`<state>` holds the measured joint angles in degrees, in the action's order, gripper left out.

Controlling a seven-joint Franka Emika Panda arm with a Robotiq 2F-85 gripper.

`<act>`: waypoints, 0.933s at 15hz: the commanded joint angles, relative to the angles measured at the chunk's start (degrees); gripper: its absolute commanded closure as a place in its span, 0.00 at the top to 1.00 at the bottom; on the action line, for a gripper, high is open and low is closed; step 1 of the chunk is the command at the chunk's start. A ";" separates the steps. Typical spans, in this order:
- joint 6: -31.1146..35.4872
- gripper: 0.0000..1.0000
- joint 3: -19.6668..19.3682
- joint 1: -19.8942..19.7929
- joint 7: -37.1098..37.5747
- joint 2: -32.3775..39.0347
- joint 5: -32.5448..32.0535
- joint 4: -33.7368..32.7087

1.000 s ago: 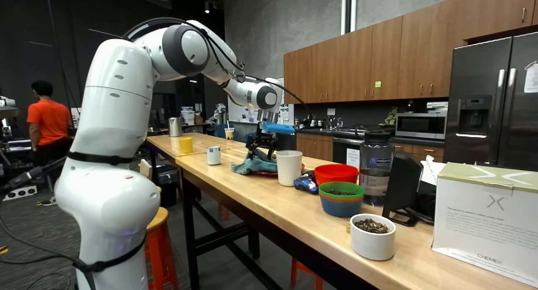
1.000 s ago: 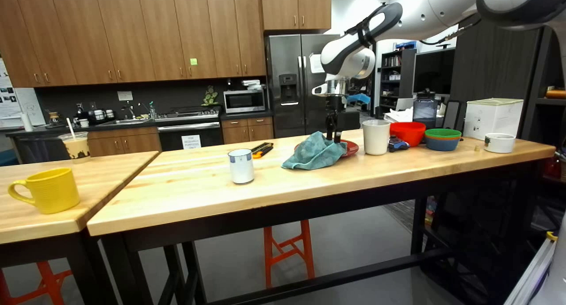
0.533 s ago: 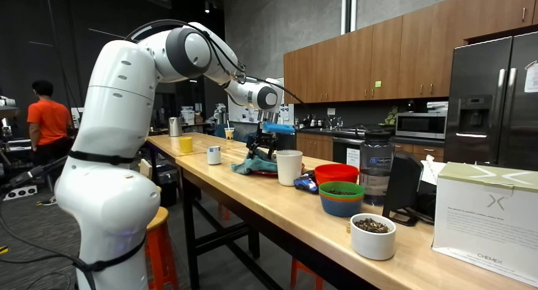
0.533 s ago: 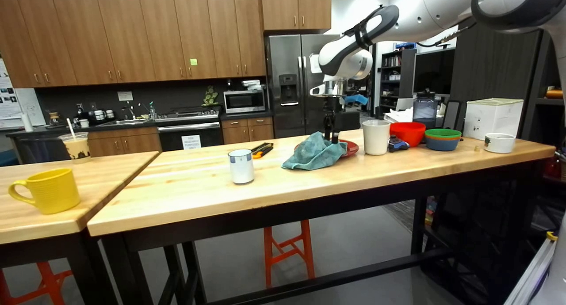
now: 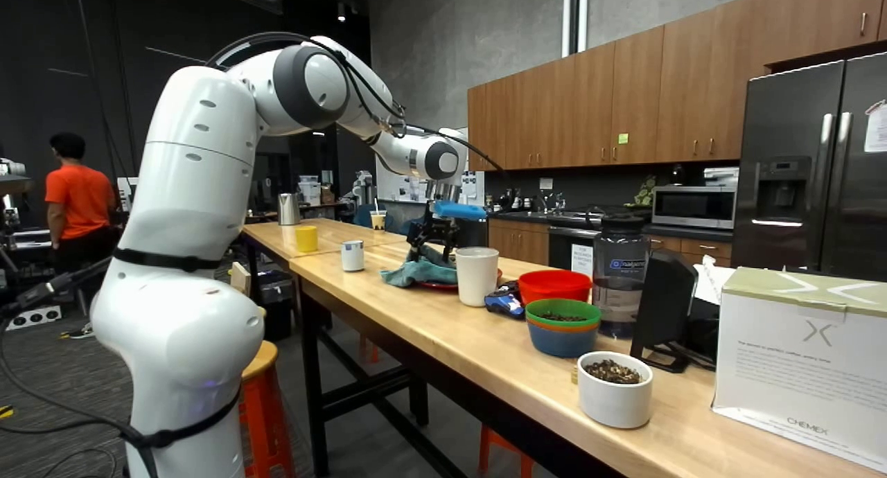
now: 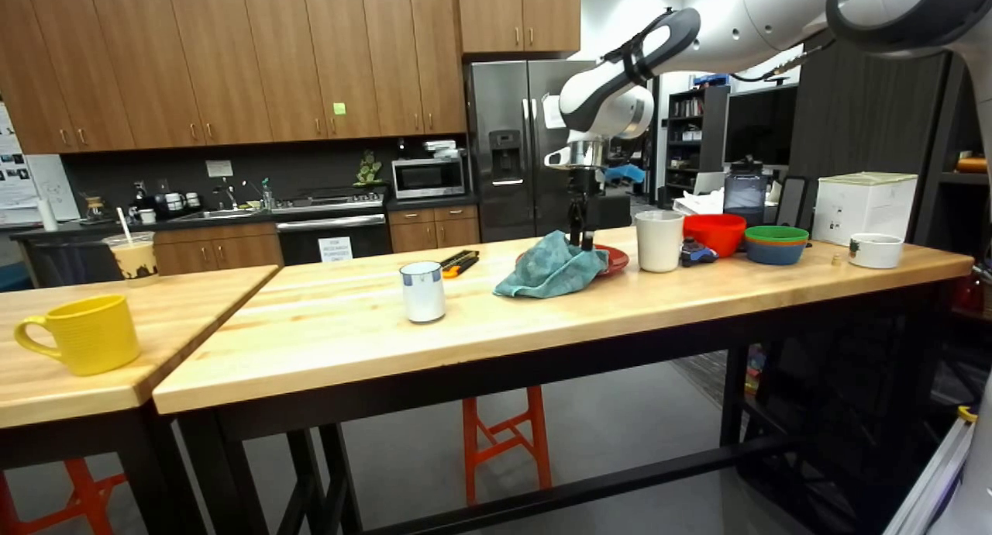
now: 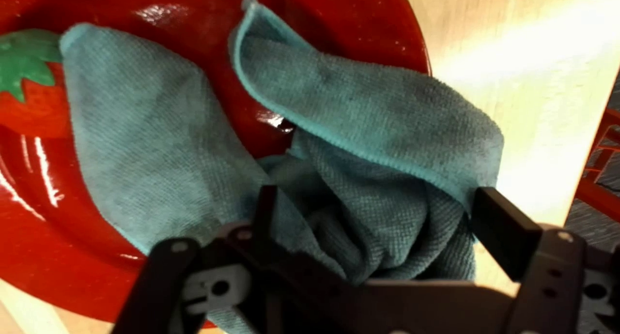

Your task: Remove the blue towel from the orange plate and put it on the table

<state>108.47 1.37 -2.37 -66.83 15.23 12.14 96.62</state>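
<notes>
The blue-teal towel (image 5: 409, 276) lies crumpled, partly on a red plate (image 5: 439, 286) and partly over its edge onto the wooden table (image 5: 388, 305). The towel (image 6: 552, 267) hides much of the plate (image 6: 618, 260) in an exterior view. In the wrist view the glossy red plate (image 7: 97, 271) has a strawberry design, and the towel (image 7: 155, 130) crosses it in folds. My gripper (image 7: 378, 203) is open, with its black fingers apart on either side of the towel's bunched folds. In both exterior views the gripper (image 5: 431, 251) (image 6: 581, 242) points down at the towel; its fingertips are partly hidden.
A white cup (image 5: 477, 277) stands close beside the plate. Near it are a blue toy-like item (image 5: 506, 300), a red bowl (image 5: 554, 285) and stacked bowls (image 5: 563, 336). A white-blue mug (image 6: 423, 292) and orange-black tools (image 6: 460, 264) are on the towel's other side.
The gripper has stayed almost still between the first frames and the later ones. The towel and plate look unmoved.
</notes>
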 commanded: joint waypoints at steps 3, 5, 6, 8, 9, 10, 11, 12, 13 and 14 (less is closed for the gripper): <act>-0.98 0.74 0.36 -0.91 2.31 -2.25 0.48 1.13; -0.39 0.86 0.61 -0.61 1.73 -0.44 -0.01 -0.12; -0.51 0.77 0.60 -0.63 1.90 -0.52 0.01 -0.12; -0.46 0.49 0.60 -0.67 2.07 -0.55 0.07 0.00; -0.61 0.46 0.63 -0.75 1.90 -0.60 0.19 0.09; -0.69 0.40 0.65 -0.75 1.97 -0.60 0.13 0.09; -0.59 0.57 0.73 -0.65 2.02 -0.26 0.03 -0.06; -0.59 0.49 0.77 -0.64 2.02 -0.24 0.03 -0.03; -0.59 0.42 0.78 -0.64 2.02 -0.24 0.03 -0.03; -0.59 0.16 0.78 -0.64 2.02 -0.24 0.03 -0.03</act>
<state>108.02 1.59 -2.50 -64.95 14.97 12.34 96.72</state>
